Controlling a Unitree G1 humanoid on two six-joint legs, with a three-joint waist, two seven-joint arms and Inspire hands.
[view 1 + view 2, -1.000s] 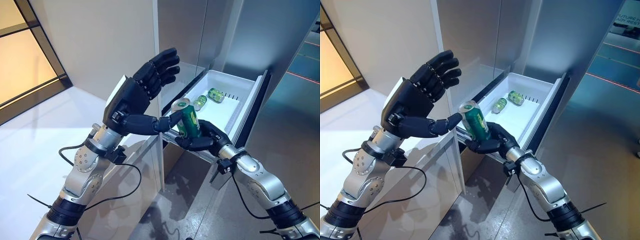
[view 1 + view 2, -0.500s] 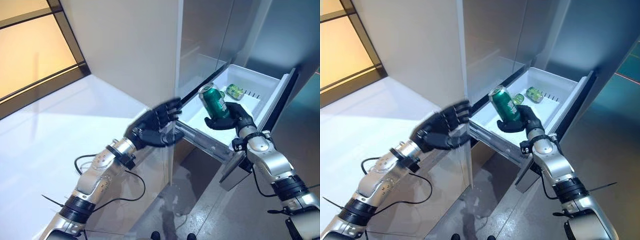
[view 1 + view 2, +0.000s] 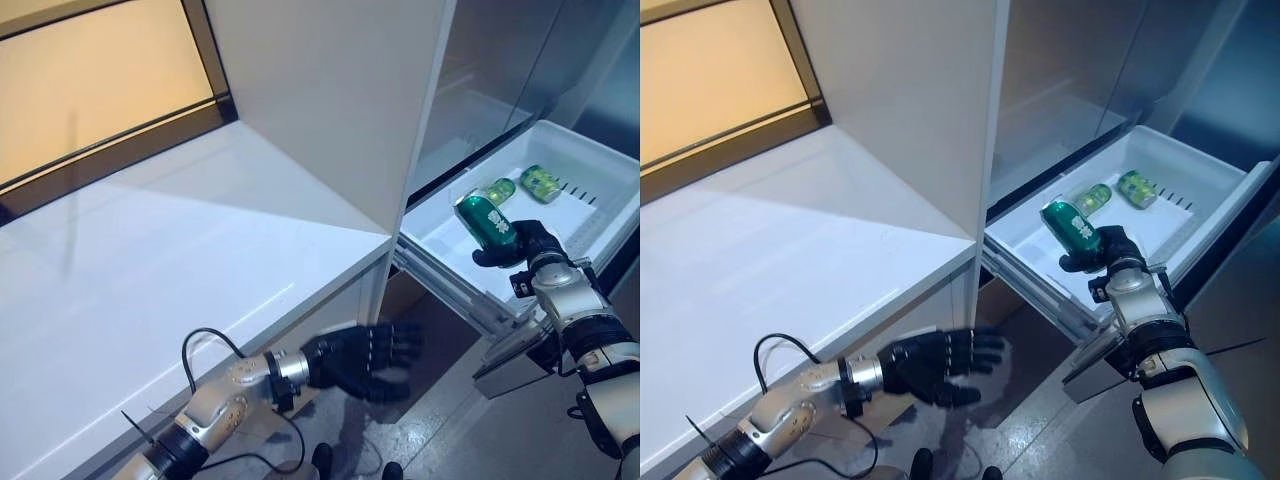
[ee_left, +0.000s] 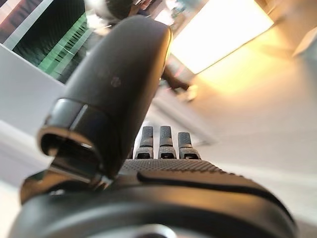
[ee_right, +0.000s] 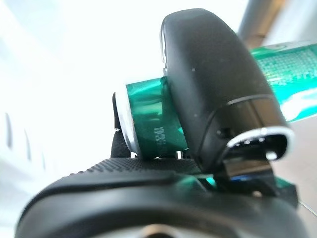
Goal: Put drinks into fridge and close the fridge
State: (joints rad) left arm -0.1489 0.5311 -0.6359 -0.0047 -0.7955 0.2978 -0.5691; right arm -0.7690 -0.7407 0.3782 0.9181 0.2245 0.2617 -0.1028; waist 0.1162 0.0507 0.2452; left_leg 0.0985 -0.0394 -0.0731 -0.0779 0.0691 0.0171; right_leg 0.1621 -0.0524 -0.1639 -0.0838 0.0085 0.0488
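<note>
My right hand (image 3: 530,248) is shut on a green can (image 3: 487,221) and holds it tilted over the open white fridge drawer (image 3: 446,232). The can also shows in the right wrist view (image 5: 153,134) under my thumb (image 5: 213,84). Other green cans (image 3: 540,183) lie at the back of the drawer. My left hand (image 3: 362,357) is open and empty, low in front of the white counter, left of the drawer. It also shows in the left wrist view (image 4: 163,178).
A white counter (image 3: 150,270) fills the left side, with a tall white cabinet wall (image 3: 330,100) above it. The silver fridge body (image 3: 520,50) rises behind the drawer. A grey floor (image 3: 440,430) lies below.
The camera has swung left and down. My left hand has dropped from beside the drawer to below the counter edge. My right hand has carried the can further over the drawer.
</note>
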